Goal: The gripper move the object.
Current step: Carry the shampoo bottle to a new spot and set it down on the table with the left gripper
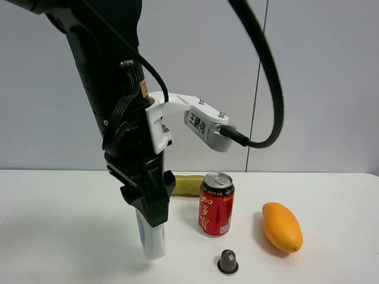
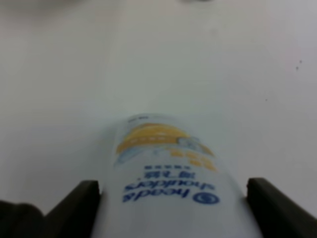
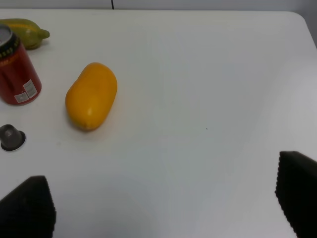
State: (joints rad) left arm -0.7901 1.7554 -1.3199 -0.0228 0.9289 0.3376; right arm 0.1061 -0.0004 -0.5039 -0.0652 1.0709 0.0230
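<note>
My left gripper (image 1: 151, 218) is shut on the object, a white shampoo bottle (image 1: 153, 241) with blue lettering and an orange label. It points downward from the thick black arm at the front left of the white table (image 1: 59, 225). The bottle's lower end is at or just above the tabletop; I cannot tell if it touches. In the left wrist view the bottle (image 2: 168, 168) fills the gap between the two black fingers (image 2: 74, 208). Its cap is hidden. My right gripper (image 3: 168, 208) is open over bare table, with nothing between its fingertips.
A red drink can (image 1: 216, 204) stands just right of the bottle. In front of the can lies a small dark capsule (image 1: 228, 262), and an orange mango (image 1: 282, 226) lies further right. A yellow-green fruit (image 1: 188, 185) lies behind the can. A grey wall backs the table.
</note>
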